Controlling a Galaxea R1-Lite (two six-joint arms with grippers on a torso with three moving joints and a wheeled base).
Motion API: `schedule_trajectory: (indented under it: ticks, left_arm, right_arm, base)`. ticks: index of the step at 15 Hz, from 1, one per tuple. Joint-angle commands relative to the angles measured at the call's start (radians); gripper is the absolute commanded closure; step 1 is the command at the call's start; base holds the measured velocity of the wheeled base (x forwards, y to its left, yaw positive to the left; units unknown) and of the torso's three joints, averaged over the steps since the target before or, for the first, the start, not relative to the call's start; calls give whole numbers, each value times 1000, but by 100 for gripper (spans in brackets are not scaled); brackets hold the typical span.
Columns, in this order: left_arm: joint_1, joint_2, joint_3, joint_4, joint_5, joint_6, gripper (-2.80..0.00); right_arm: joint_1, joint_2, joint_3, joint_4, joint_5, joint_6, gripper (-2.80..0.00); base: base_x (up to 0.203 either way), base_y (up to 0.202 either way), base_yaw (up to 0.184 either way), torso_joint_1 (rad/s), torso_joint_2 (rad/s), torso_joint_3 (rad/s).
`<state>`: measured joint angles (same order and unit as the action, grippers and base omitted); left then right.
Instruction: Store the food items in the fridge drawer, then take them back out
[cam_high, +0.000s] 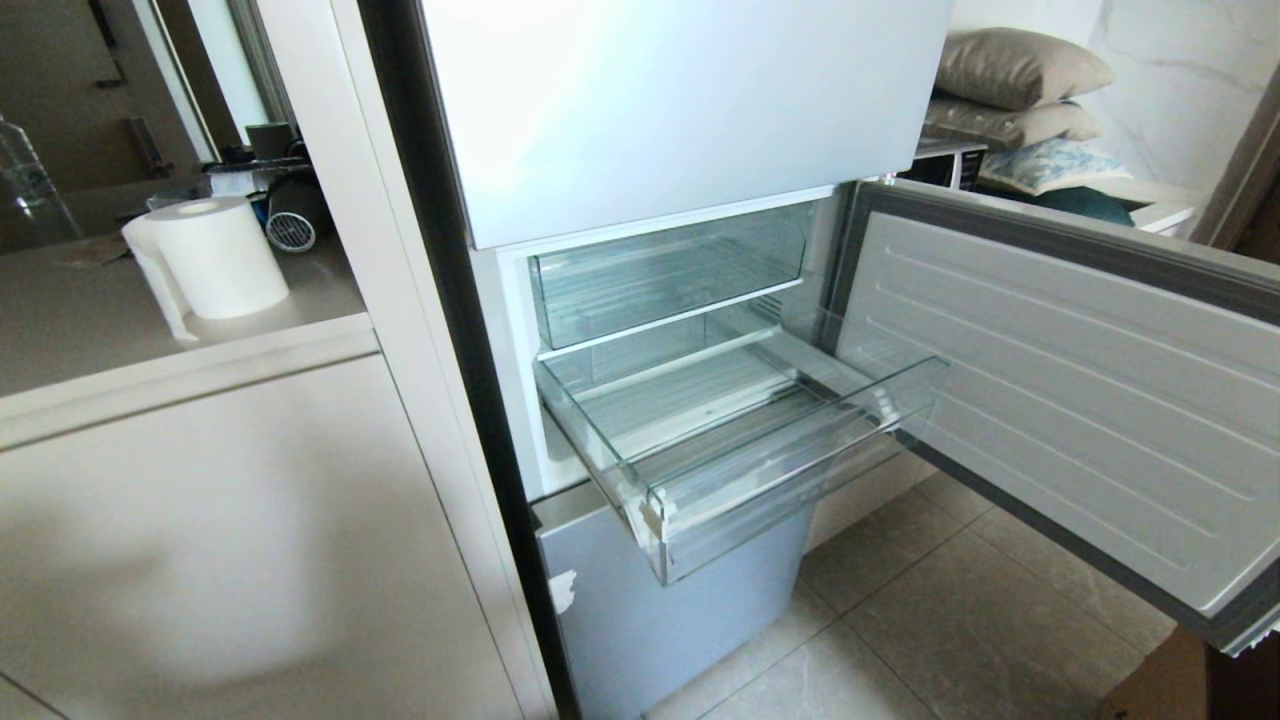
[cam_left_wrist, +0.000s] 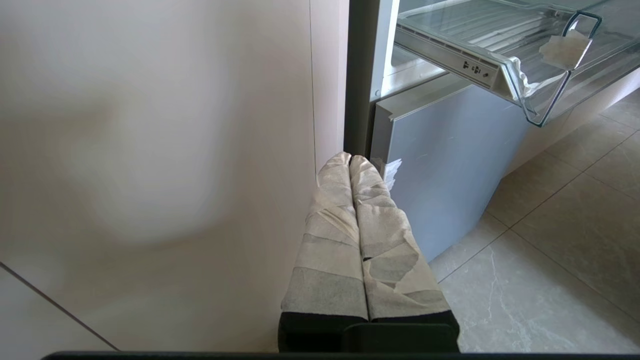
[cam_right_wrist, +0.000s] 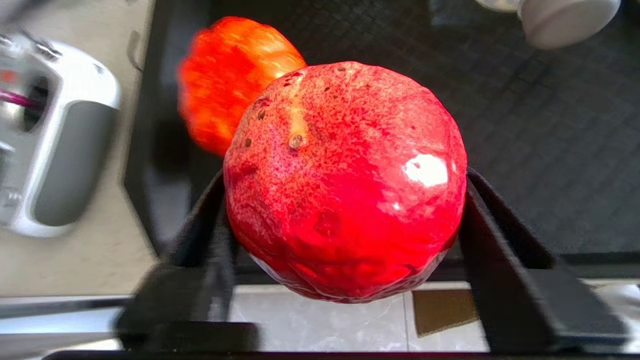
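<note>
**One red fruit gripped, drawer waiting empty**

One glossy red fruit (cam_right_wrist: 345, 185) sits clamped between the two black fingers (cam_right_wrist: 500, 260) of the right gripper (cam_right_wrist: 345, 240), whose jaws stand wide around its broadest girth. It looks firm and rounded, and the shine suggests a slick skin, so a hold across the middle, as here, seems the safest; a pinch nearer the top or bottom would likely let it squirt free. It is probably light enough for this grip and stiff enough not to bruise under moderate pressure. Just behind it lies a second red-orange fruit (cam_right_wrist: 225, 80) on a dark textured tray (cam_right_wrist: 525, 150).

Off to the other side, the left gripper (cam_left_wrist: 350, 162) hangs parked low beside the beige cabinet (cam_left_wrist: 150, 150), its taped fingers pressed together on nothing.

Farther off, in the head view, the fridge (cam_high: 680, 110) stands with its door (cam_high: 1080, 400) swung open and the fridge drawer (cam_high: 760, 450) pulled out, clear and bare of food. Neither arm shows in that view.
</note>
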<state>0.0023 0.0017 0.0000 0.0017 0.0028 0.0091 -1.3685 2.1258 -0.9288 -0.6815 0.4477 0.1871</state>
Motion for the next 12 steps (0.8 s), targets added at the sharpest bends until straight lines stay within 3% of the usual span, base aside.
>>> schedule_trajectory:
  ticks: [1,12]
  left_arm:
    - [1,0,0,0,0,0,0]
    - [1,0,0,0,0,0,0]
  right_arm:
    - [-1,38,-21,-4,3,-1,-280]
    - [-34,-54,-23,-5,6,14,-280]
  base:
    - [0,0,0,0,0,0]
    - [0,0,0,0,0,0]
